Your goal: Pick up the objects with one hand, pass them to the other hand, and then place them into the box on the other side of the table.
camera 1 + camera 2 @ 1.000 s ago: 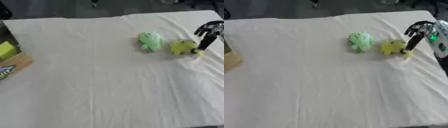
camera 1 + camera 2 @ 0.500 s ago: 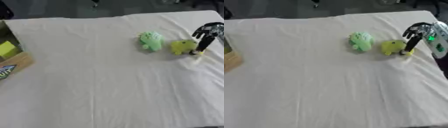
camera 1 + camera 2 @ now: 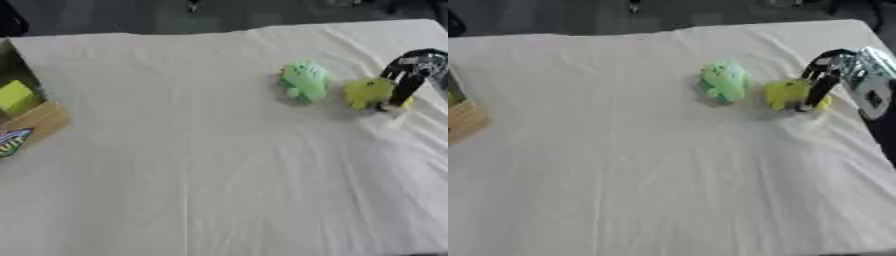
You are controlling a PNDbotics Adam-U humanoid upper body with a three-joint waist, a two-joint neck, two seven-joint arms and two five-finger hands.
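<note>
While the right hand (image 3: 826,80) stands at the table's right edge with its thumb at the near side of the yellow toy (image 3: 787,93) and its fingers at the far side, I cannot tell whether they have closed on it or only touch it; the toy lies on the cloth (image 3: 219,150), just beside the green toy (image 3: 304,80). To do the pick well, in my judgement, the fingers and thumb should bracket the yellow toy's body before lifting, without nudging the green one. The box (image 3: 22,112) sits at the far left edge, and the left hand shows in neither view.
</note>
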